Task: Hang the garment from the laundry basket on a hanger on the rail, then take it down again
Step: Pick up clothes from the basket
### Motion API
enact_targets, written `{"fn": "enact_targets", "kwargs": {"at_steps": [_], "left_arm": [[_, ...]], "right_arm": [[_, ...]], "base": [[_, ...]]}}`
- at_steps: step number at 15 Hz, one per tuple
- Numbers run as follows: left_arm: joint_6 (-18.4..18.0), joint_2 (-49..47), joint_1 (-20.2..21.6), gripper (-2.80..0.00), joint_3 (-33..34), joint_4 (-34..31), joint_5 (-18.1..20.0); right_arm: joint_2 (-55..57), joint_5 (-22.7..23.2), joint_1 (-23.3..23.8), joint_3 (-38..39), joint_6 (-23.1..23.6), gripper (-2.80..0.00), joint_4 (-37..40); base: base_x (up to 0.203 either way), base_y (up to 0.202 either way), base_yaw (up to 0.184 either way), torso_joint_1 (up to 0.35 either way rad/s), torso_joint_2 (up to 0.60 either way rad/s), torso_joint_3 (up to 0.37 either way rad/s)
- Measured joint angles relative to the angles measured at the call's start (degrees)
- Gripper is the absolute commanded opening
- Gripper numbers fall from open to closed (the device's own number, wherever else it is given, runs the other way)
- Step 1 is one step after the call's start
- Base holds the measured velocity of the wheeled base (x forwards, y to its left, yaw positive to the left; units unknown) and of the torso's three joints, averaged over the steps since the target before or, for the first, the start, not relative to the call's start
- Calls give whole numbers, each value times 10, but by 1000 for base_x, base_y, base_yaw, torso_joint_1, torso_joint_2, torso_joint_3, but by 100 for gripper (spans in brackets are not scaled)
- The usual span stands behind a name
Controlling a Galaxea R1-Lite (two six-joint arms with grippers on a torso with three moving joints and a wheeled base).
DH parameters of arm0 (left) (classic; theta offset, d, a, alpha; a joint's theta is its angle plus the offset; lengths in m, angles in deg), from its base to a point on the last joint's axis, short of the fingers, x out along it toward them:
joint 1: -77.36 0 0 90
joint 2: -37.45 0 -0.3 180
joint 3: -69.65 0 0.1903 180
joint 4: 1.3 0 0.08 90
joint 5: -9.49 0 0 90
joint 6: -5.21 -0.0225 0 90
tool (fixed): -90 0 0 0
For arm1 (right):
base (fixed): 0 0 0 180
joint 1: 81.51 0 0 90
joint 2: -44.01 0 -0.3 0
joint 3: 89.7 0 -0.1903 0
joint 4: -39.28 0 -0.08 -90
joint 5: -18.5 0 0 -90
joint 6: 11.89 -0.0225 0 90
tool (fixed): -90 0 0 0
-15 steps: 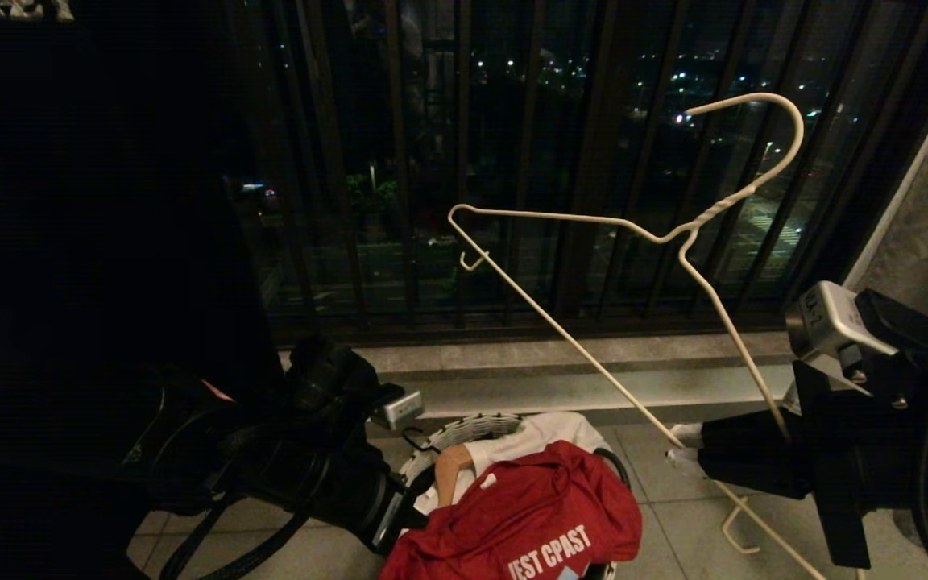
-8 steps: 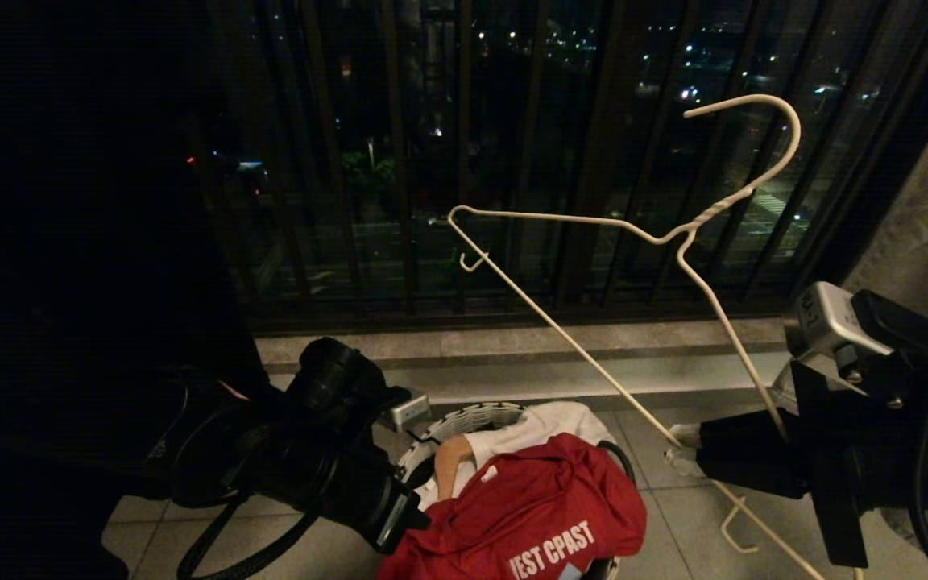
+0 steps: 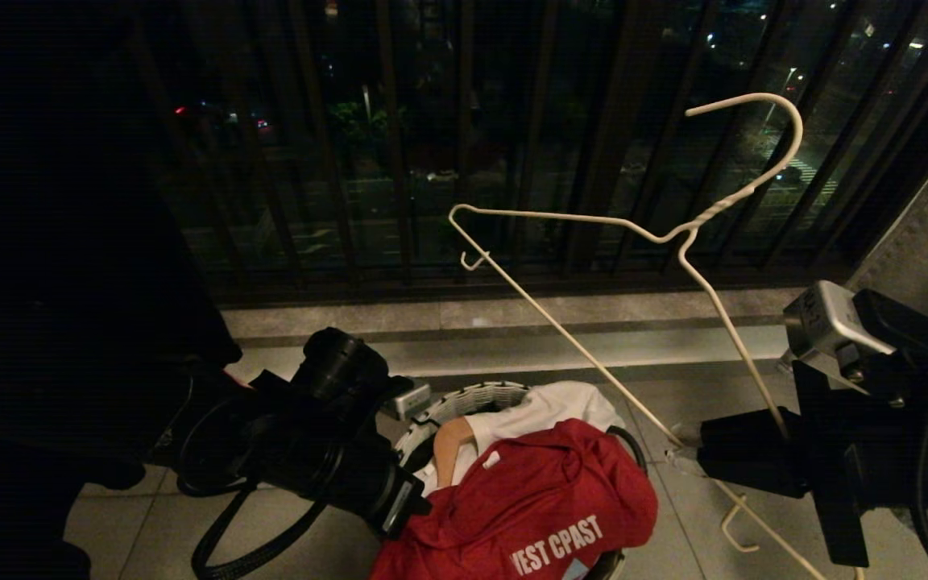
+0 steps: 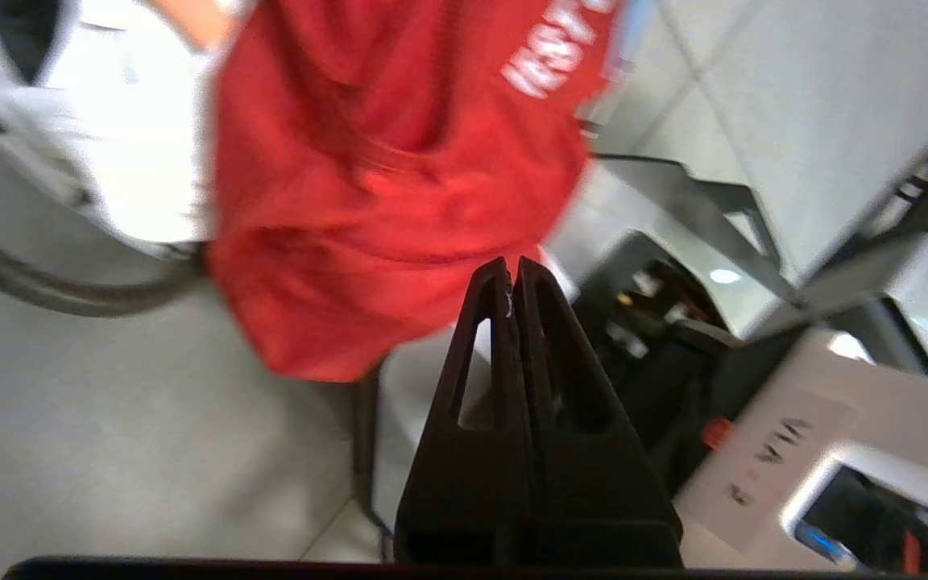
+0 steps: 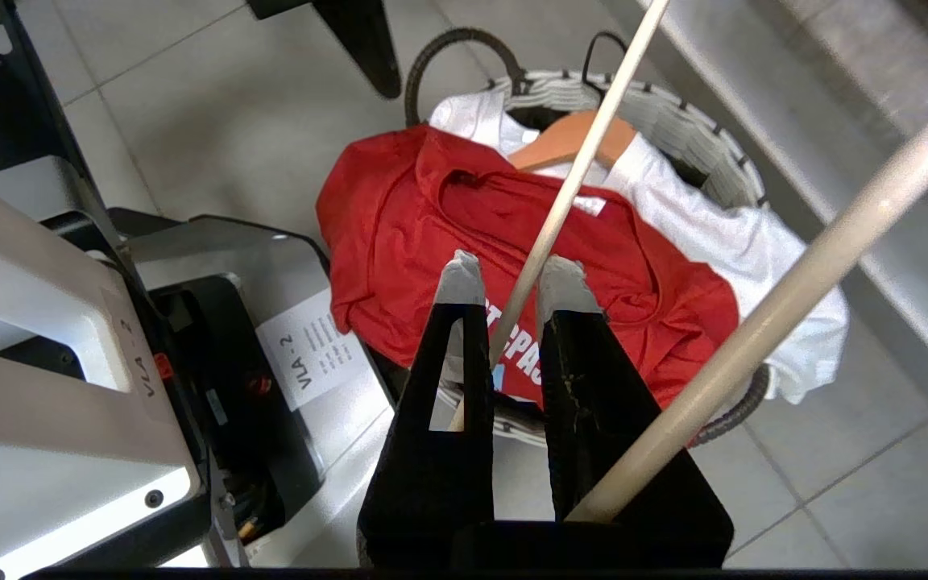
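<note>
Our red shirt lies on top of the basket, so nothing is hung yet. Our right claw holds the hanger up beside the basket. Our left claw, pinched shut and empty, is just beside the shirt.

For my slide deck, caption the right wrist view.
Right claw holds the white wire hanger above the red T-shirt in the laundry basket.

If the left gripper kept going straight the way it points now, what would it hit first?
Most likely the red T-shirt. In the left wrist view the left gripper, fingers pressed shut and empty, aims at the shirt's lower edge where it drapes over the laundry basket. Depth is unclear, so it might skim past toward the floor.
</note>
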Motion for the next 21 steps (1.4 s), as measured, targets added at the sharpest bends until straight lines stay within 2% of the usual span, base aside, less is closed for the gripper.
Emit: {"fn": "enact_targets", "kwargs": {"at_steps": [2,12,17,18,21], "left_arm": [[0,-3,0,-280,-6,-6,-24],[-1,-17,0,-280,-10,-2,-27],[0,-18,1,-280,-7,3,-22],[1,-19,1,0,-7,5,-22],[5,-30,0,0,-12,6,-24]], "right_arm": [[0,0,0,1,0,-280,0],[-3,-1,14,-2,-1,-280,-19],[-2,-2,14,-3,-1,-280,-18],[-2,-2,15,-3,-1,-280,-18],[-2,-2,17,-5,-1,-280,-18]], "base": [[0,0,0,1,3,-199],[0,0,0,0,1,-188],[0,0,0,1,0,-24],[0,0,0,0,0,0],[0,0,0,0,0,0]]}}
